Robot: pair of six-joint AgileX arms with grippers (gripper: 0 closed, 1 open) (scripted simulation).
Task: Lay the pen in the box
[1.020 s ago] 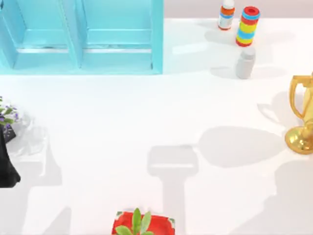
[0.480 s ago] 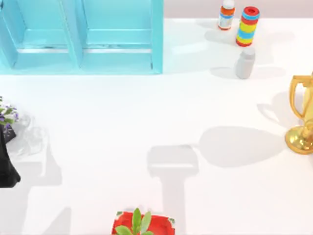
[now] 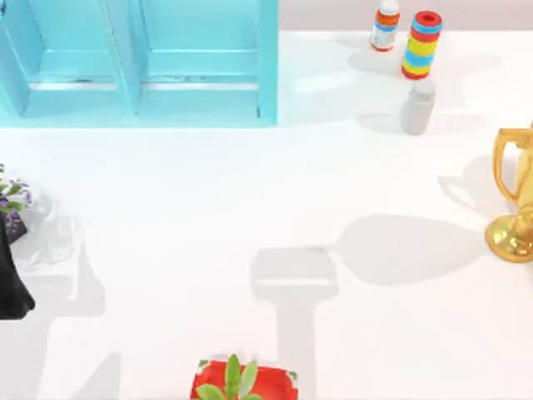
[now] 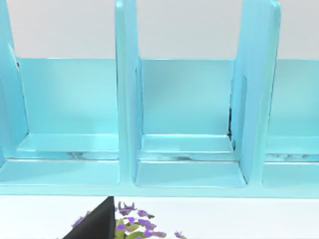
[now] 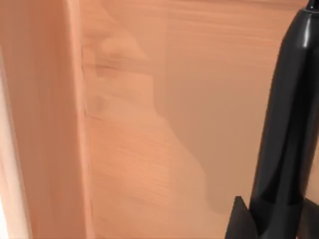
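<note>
One step seems left: letting go. Closest in the right wrist view, the right claw [image 5: 269, 221] looks pinched on the pen [image 5: 289, 124]. A dark finger [image 5: 241, 219] sits against the pen's thick end, and its tapered tip points away towards the box. Just past it lies the pale wooden floor of the box [image 5: 149, 139], with one side wall [image 5: 45, 124] rising beside it. The pen therefore hangs inside or just over the box. A soft shadow falls on the wood, but I cannot tell whether the tip touches. I judge the carrying done, with the pen yet to be lowered flat and released.

Out on the worktop [image 3: 208, 192], a red-potted plant [image 3: 241, 382] stands at the near edge. The left claw [image 3: 12, 287] sits parked at the left edge beside purple flowers [image 3: 12, 196], and I cannot tell whether it is spread or closed. A gold trophy [image 3: 512, 196] stands at the right edge. Farthest back are a grey bottle [image 3: 417, 107], a striped ring stack [image 3: 422, 45], a small white bottle [image 3: 386, 25] and a cyan shelf unit [image 3: 266, 67].
</note>
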